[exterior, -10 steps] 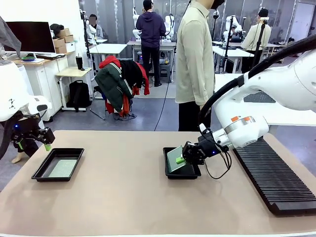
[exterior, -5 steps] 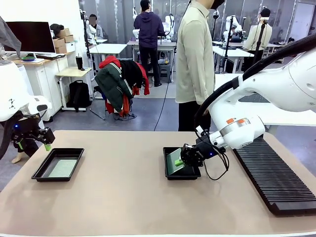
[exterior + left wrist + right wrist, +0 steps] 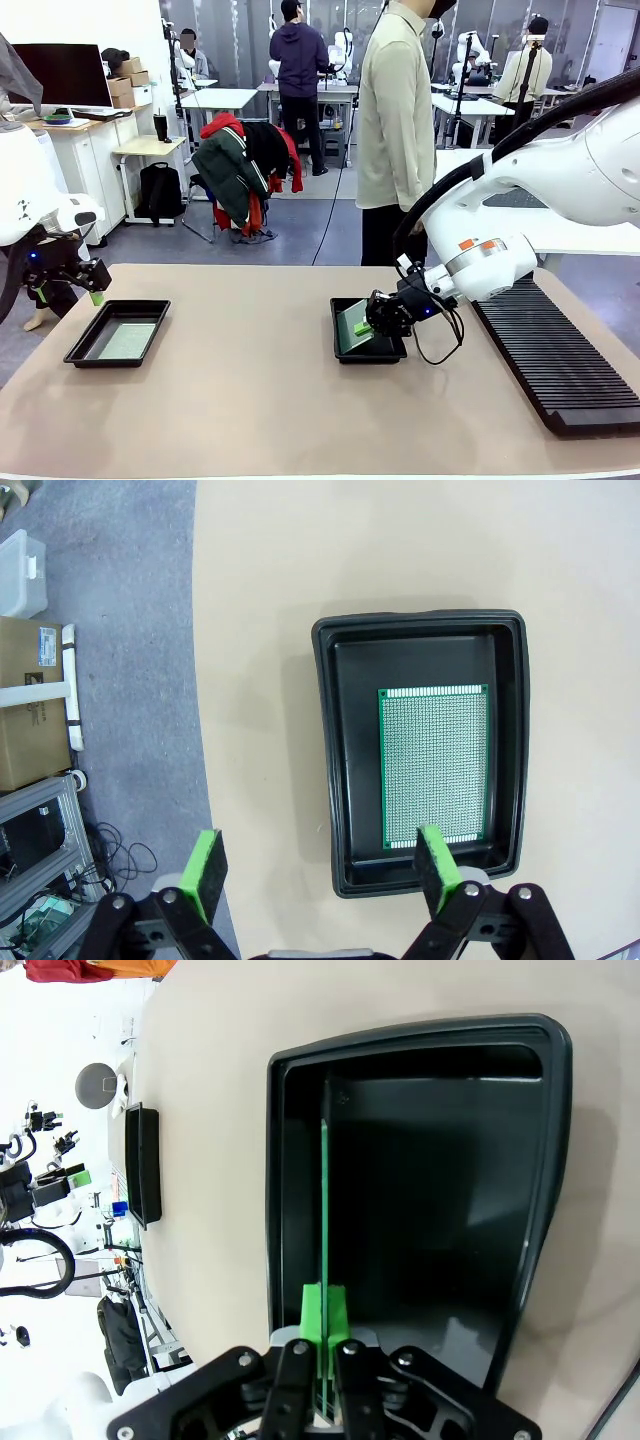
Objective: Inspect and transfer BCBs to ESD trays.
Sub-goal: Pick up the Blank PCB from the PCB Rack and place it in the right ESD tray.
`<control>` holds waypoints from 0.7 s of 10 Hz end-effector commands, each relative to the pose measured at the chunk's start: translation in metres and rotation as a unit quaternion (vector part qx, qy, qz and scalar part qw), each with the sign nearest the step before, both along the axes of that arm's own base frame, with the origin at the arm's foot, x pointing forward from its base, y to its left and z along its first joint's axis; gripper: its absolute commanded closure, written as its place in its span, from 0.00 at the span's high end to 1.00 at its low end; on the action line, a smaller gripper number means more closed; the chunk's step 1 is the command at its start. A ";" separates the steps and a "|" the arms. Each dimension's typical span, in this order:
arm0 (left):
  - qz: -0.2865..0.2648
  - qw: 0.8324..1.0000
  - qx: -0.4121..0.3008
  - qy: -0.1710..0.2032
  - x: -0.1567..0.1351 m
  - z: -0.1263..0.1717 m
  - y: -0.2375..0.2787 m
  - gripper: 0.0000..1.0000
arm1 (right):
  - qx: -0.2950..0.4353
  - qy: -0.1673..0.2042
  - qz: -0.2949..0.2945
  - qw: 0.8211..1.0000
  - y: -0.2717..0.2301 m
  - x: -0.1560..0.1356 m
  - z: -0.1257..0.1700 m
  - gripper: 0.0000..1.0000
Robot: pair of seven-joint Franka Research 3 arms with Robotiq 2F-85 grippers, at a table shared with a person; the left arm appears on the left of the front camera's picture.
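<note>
On the tan tabletop, the right gripper (image 3: 372,321) pinches a thin green board (image 3: 324,1250) on edge inside the glossy black tray (image 3: 342,350) near the middle. It should lay flat gently. At the left edge, the left gripper (image 3: 318,868) hovers wide over another tray (image 3: 420,630) holding a perforated board (image 3: 434,765).

trays (image 3: 335,780): glossy black plastic; board (image 3: 435,765): matt perforated green; table (image 3: 250,400): matt beige
</note>
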State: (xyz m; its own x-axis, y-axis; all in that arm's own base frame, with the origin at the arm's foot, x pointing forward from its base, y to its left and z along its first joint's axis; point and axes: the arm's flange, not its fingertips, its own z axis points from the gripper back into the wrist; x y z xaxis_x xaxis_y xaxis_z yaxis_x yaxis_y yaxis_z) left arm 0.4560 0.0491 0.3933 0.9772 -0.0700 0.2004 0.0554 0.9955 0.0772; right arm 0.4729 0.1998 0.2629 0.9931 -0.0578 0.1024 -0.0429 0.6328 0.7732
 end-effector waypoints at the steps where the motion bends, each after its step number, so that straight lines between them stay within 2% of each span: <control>1: 0.001 1.000 0.000 -0.004 0.001 -0.001 0.001 1.00 | 0.000 -0.003 0.003 1.000 0.000 -0.001 -0.001 0.03; 4: 0.001 1.000 0.000 -0.004 0.001 -0.001 0.001 1.00 | -0.031 0.008 -0.008 0.999 0.005 -0.001 0.006 0.03; 7: 0.001 1.000 0.000 -0.004 0.001 -0.001 0.001 1.00 | -0.062 0.010 -0.016 0.998 0.010 -0.001 0.014 0.19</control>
State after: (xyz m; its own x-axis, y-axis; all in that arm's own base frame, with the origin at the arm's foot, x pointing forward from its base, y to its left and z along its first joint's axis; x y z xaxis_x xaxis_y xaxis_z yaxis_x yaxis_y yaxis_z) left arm 0.4560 0.0491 0.3933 0.9772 -0.0700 0.2004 0.0554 0.9955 0.0772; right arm 0.4738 0.2023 0.2686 0.9931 -0.0672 0.0956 -0.0226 0.6921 0.7214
